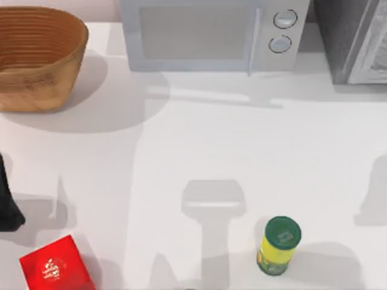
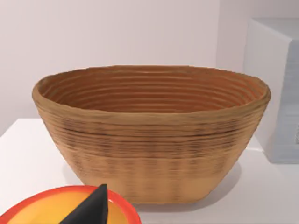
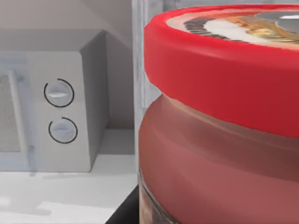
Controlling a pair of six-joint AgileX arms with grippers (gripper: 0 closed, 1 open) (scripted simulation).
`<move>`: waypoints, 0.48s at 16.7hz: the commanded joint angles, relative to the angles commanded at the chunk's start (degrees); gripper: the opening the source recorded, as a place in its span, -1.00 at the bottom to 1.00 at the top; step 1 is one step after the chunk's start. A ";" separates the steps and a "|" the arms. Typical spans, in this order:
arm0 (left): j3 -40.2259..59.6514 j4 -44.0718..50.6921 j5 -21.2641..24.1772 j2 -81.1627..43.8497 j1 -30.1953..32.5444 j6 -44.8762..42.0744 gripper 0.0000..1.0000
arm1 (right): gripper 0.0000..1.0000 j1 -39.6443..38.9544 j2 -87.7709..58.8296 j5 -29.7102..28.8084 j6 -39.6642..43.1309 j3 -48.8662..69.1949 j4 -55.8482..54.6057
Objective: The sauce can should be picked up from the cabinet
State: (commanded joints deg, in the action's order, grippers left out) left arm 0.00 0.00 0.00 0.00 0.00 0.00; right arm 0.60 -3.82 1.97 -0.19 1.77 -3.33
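While the sauce can (image 3: 219, 116) loomed right against the right wrist camera, near the cabinet (image 1: 347, 39) at far right, grip state couldn't be told, so a loose hold risked dropping it beside the microwave (image 1: 211, 33).

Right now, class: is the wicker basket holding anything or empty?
Empty, as far as shown: the basket shows only bare woven ribs inside in the left wrist view; its floor is hidden.
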 joint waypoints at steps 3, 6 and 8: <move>0.00 0.00 0.00 0.00 0.00 0.00 1.00 | -1.00 1.51 -9.02 4.84 -0.15 3.59 -7.94; 0.00 0.00 0.00 0.00 0.00 0.00 1.00 | -1.00 3.44 -23.09 11.82 -0.33 8.09 -18.70; 0.00 0.00 0.00 0.00 0.00 0.00 1.00 | -1.00 4.87 -34.54 17.25 -0.49 11.35 -26.80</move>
State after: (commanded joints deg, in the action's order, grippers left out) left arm 0.00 0.00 0.00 0.00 0.00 0.00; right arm 5.47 -38.36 19.22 -0.68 13.11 -30.14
